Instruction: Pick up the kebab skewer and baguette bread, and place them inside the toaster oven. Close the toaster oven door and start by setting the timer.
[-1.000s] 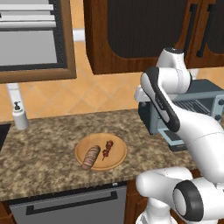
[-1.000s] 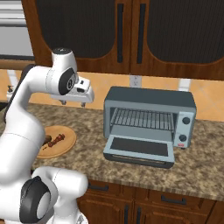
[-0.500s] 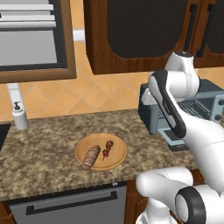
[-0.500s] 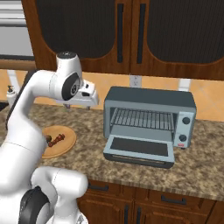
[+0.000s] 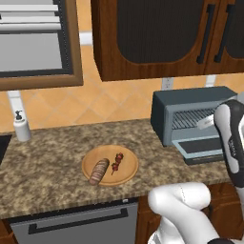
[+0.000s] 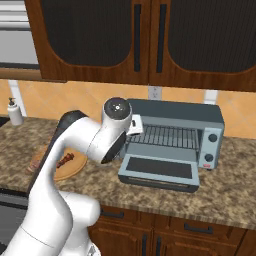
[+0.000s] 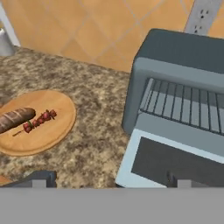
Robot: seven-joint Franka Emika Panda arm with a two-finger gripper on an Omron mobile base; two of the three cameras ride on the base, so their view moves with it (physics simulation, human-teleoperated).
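The grey-blue toaster oven stands on the counter with its door folded down flat and the wire rack bare. To its left, a round wooden plate carries the baguette bread and, beside it, the kebab skewer. My gripper hangs above the counter by the oven's left front corner, open, with nothing between its fingers.
A soap dispenser stands at the counter's far left. Dark wooden cabinets hang overhead, and a wall outlet sits behind the oven. A microwave hangs at upper left. A dishwasher front lies below the counter.
The arm has swung right, away from above the plate and toward the toaster oven's open front. The plate, bread, skewer and oven have stayed put.
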